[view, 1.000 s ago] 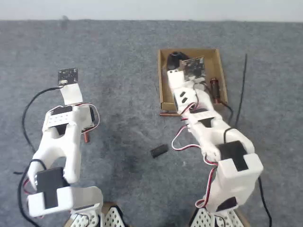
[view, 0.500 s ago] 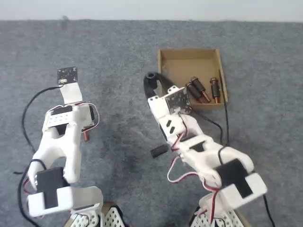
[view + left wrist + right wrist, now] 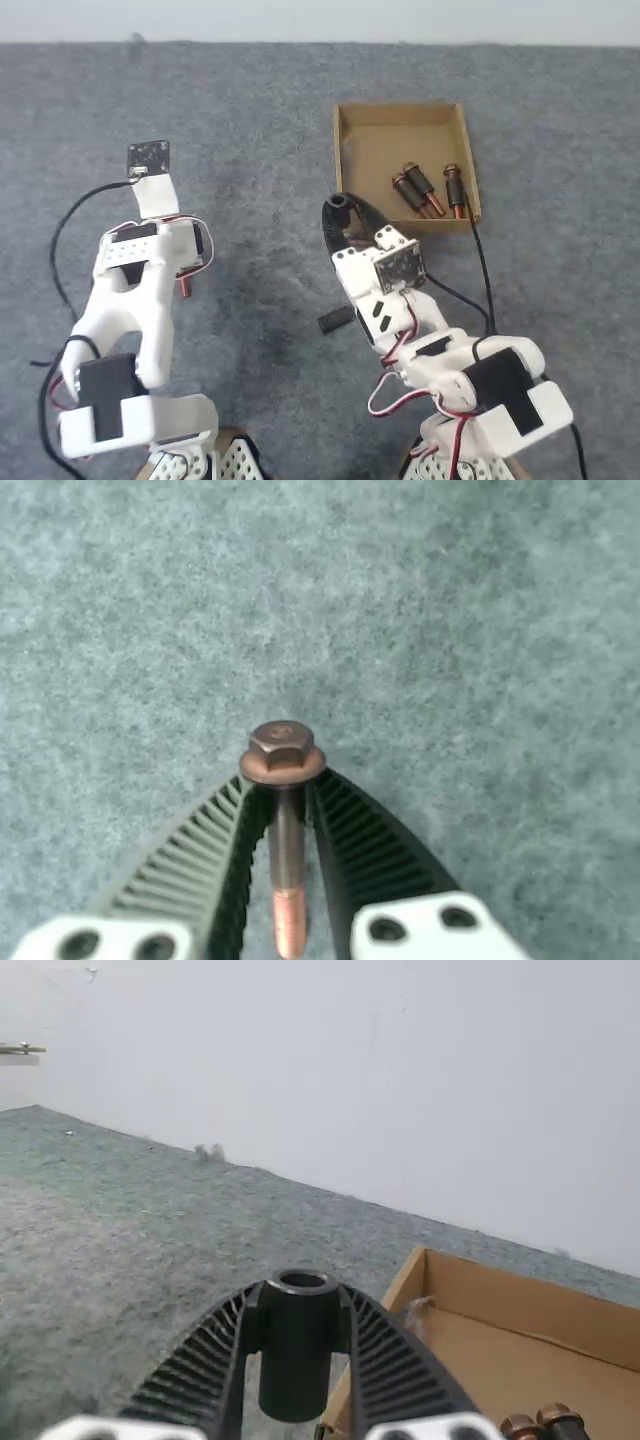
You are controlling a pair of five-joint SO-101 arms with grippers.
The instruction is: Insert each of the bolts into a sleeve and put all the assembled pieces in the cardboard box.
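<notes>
Three assembled pieces (image 3: 418,190) lie in the right half of the cardboard box (image 3: 385,135), which sits far and right on the tabletop (image 3: 250,120). Two of them lie side by side; the third is just right of them, close to the box's right wall.

Left jaws: I read them as pinching a copper-coloured bolt (image 3: 285,820) by its shank, with the hexagonal head just past the jaw tips and the threaded end toward the wrist. From the high view I place this bolt on the left side of the tabletop, well apart from the box.

Right jaws: pinching a black sleeve (image 3: 297,1345), held upright with its bore open at the top, just beside the box's near left corner.

A second black sleeve (image 3: 335,320) lies loose on the tabletop, nearer than the box and just left of the right arm.
</notes>
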